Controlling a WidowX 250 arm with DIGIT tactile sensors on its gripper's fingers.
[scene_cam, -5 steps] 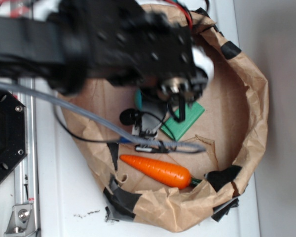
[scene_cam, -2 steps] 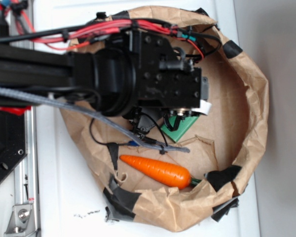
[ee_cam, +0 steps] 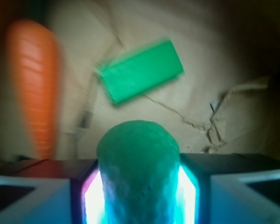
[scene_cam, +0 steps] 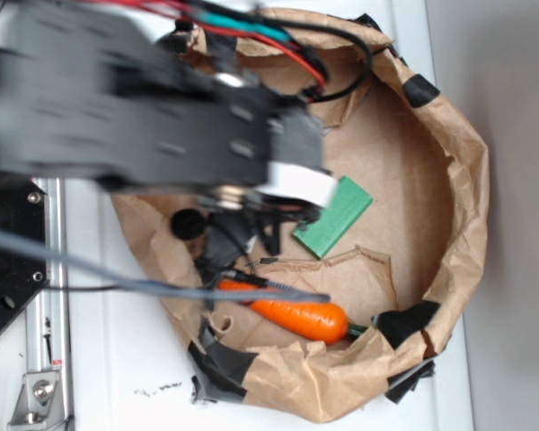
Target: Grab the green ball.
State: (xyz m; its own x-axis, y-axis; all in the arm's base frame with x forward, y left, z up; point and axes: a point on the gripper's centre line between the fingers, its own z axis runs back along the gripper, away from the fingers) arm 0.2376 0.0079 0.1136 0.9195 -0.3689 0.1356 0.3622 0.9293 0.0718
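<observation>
- The green ball (ee_cam: pixel 138 172) sits between the two fingers (ee_cam: pixel 51 186) in the wrist view, pressed on both sides, so the gripper (ee_cam: pixel 138 196) is clenched on the ball and holds it above the paper floor.
- Only the ball's flanks are pinched, and its surface is round and dimpled. My judgement is that it could roll or squirt out forward if the grip eases or the arm jerks.
- Both views are smeared with motion blur, which suggests a fast move; a sudden stop could shake the ball loose.
- If dropped, the ball would likely land in the paper bag (scene_cam: pixel 449 180) near the green block (scene_cam: pixel 334 217) or the carrot (scene_cam: pixel 301 316).
- The loose cable (scene_cam: pixel 162 289) lies across the carrot's end in the outside view; it could snag there as the arm travels.
- The wrist view shows the grip itself, which the outside view hides completely behind the arm (scene_cam: pixel 135 117).
- The outside view shows the bag's crumpled rim, the taped edges and the white bench (scene_cam: pixel 117 359), none of which the wrist view takes in.
</observation>
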